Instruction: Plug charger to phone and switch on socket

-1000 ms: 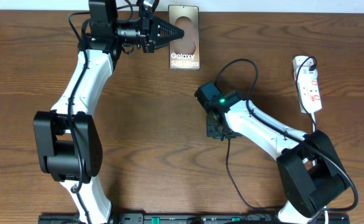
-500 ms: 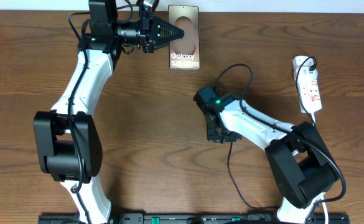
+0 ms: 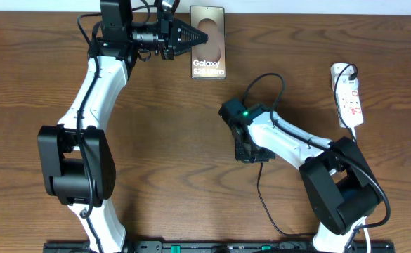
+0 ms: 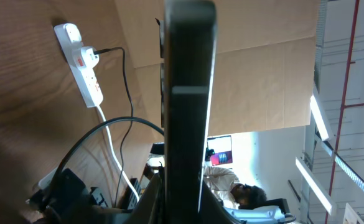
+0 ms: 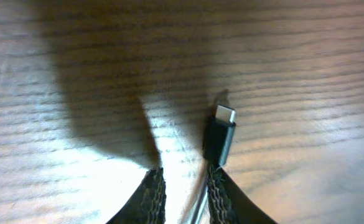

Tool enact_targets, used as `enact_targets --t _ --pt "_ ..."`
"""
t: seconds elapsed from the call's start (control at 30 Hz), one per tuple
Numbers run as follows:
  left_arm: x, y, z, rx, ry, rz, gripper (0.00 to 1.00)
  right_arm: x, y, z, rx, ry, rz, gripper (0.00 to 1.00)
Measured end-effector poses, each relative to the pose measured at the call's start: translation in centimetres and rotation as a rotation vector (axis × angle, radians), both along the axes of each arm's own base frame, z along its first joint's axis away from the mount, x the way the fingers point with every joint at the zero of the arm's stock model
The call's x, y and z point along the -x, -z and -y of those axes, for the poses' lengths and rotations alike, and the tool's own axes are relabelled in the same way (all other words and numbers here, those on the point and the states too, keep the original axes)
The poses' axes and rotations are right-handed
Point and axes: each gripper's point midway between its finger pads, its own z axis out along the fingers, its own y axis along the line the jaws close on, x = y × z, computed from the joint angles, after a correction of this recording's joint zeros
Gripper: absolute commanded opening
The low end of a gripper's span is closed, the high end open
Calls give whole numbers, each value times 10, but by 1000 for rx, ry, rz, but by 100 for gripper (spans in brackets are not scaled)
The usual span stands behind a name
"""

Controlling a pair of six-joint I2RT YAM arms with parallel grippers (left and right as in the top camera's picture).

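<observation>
A grey-bronze rectangular phone [image 3: 212, 60] with white "Galaxy" lettering is held flat, face up, well above the brown wooden table [image 3: 163, 140]. The left gripper [image 3: 197, 34], turned on its side, is closed on the phone's left edge; in the left wrist view the slab shows edge-on between the fingers. Nearer the arm bases and slightly right of the phone, well apart from it, the right gripper [image 5: 183, 177] points down at the tabletop, its jaws narrowly parted. The small black plug tip [image 5: 220, 140] of the thin black charger cable [image 3: 258, 186] lies on the wood just beyond the right-hand finger, metal end pointing away from the gripper. Far to the phone's right sits the elongated white power strip [image 3: 348, 98] with red switches.
</observation>
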Motion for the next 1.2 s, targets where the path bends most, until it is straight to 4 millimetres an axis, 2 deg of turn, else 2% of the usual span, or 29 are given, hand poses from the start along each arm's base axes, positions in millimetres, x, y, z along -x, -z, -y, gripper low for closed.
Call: enact_targets --t 0.2,0.37,0.4,0.47,0.87,1.2 --pt "0 0 0 0 0 0 8 -8 -28 -6 1 3 -11 27" --pt "0 0 0 0 0 0 8 0 -35 3 -3 46 -76 29" --pt "0 0 0 0 0 0 7 1 -35 5 -11 59 -91 32" --pt "0 0 0 0 0 0 7 2 -34 8 -40 67 -119 40" --pt "0 0 0 0 0 0 7 14 -5 20 -122 98 -185 38" --pt "0 0 0 0 0 0 7 12 2 17 -144 89 -170 33"
